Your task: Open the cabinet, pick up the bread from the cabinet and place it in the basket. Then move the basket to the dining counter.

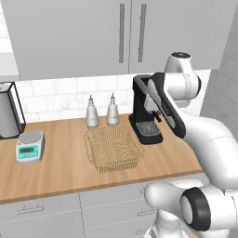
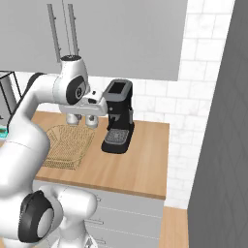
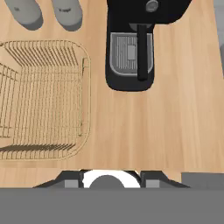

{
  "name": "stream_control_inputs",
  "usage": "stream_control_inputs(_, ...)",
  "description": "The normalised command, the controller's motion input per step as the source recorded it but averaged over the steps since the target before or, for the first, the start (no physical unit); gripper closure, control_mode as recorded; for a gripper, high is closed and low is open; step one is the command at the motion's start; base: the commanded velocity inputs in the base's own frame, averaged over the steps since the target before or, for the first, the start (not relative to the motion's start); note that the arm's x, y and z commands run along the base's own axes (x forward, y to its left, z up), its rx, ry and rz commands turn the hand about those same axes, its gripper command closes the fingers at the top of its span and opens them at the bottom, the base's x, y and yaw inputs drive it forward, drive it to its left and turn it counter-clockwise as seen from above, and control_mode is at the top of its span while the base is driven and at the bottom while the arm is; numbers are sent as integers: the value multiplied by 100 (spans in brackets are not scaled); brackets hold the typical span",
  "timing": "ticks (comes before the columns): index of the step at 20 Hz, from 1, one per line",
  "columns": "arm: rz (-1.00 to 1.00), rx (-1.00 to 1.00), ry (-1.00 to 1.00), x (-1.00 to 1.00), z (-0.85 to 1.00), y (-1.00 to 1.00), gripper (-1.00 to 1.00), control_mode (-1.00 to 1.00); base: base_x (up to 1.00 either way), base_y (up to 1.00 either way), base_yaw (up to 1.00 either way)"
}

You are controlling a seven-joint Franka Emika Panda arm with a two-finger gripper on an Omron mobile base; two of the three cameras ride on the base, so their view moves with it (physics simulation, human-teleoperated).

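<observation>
The cabinet (image 1: 69, 32) hangs across the top of the left base view, light grey, both doors shut, with 2 long vertical bar handles (image 1: 131, 32) side by side at the seam. The bread sits nowhere in sight with those doors closed. Below the cabinet runs the white tiled wall (image 1: 60, 93), and under that the wooden desk (image 1: 46, 172), with grey drawers (image 1: 42, 216) along its front.

The white arm (image 1: 204, 139) rises from the lower right of the left base view and bends over the right end of the desk. Its hand (image 2: 92, 107) hangs above the desk, near the coffee machine and clear of the basket. It holds nothing; how far apart its fingers stand I cannot tell, since they are too small in the base views and barely enter the hand view.

The black coffee machine (image 1: 145, 111) stands upright on the desk against the tiles, just to the right of the basket. The basket (image 1: 113, 148), tan open mesh with flared sides, rests flat on the desk in front of 2 grey bottles (image 1: 102, 111), which stand side by side near the wall. The basket is empty. A small kitchen scale (image 1: 30, 146) sits well to the left of it
</observation>
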Motion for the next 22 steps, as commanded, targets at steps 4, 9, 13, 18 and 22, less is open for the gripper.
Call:
stream_control_inputs(4,0,0,0,-29,0,0,-100,-100,0,0,0)
stream_control_inputs(9,1,0,-21,-59,21,7,-100,-100,0,0,0)
stream_control_inputs(13,0,0,-30,-39,67,8,-100,-100,0,0,0)
stream_control_inputs(18,0,3,-29,-8,72,14,-100,-100,0,0,0)
stream_control_inputs(22,0,7,-29,2,66,29,-100,-100,0,0,0)
